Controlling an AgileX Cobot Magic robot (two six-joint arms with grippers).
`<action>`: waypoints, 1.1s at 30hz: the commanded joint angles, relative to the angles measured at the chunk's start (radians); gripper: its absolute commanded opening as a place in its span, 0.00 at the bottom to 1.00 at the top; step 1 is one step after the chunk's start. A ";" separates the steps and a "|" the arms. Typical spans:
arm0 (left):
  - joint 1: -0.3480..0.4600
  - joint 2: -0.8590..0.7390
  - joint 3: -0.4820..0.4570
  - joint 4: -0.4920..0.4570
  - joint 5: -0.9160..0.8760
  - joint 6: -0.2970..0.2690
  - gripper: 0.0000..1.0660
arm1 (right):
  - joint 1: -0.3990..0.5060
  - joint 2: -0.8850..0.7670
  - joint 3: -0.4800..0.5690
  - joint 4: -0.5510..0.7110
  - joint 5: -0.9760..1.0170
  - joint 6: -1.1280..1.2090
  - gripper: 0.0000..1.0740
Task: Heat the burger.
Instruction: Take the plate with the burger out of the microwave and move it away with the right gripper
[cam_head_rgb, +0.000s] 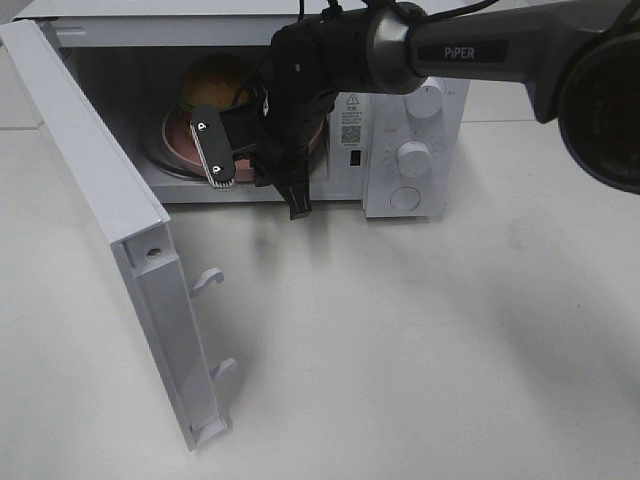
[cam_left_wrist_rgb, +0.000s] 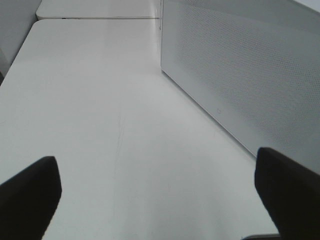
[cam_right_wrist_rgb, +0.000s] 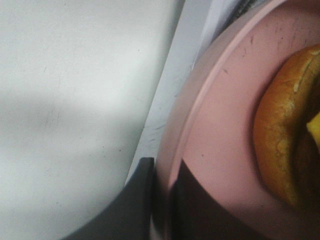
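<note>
The burger (cam_head_rgb: 215, 80) (cam_right_wrist_rgb: 280, 135), with its golden-brown bun, sits on a round pink plate (cam_head_rgb: 180, 135) (cam_right_wrist_rgb: 220, 125) inside the open white microwave (cam_head_rgb: 410, 110). My right gripper (cam_head_rgb: 220, 172) (cam_right_wrist_rgb: 162, 200) reaches into the cavity from the right and is shut on the plate's front rim, one finger above it and one below. The plate's rim lies at the cavity's front sill. My left gripper (cam_left_wrist_rgb: 157, 195) is open with nothing between its fingers (cam_left_wrist_rgb: 30, 190), well above the table beside the microwave's perforated side wall (cam_left_wrist_rgb: 250, 75). It does not show in the exterior high view.
The microwave door (cam_head_rgb: 110, 220) stands swung out toward the front left, latch hooks (cam_head_rgb: 205, 280) pointing right. Control knobs (cam_head_rgb: 413, 157) are on the right of the front panel. The right arm (cam_head_rgb: 470, 50) crosses above the microwave's top right.
</note>
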 joint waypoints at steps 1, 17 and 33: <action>0.001 -0.019 0.004 0.002 -0.010 -0.006 0.92 | 0.008 -0.046 0.040 -0.001 -0.060 -0.036 0.00; 0.001 -0.019 0.004 0.002 -0.010 -0.006 0.92 | 0.008 -0.230 0.308 0.020 -0.266 -0.146 0.00; 0.001 -0.019 0.004 0.002 -0.010 -0.006 0.92 | 0.008 -0.397 0.546 0.060 -0.311 -0.220 0.00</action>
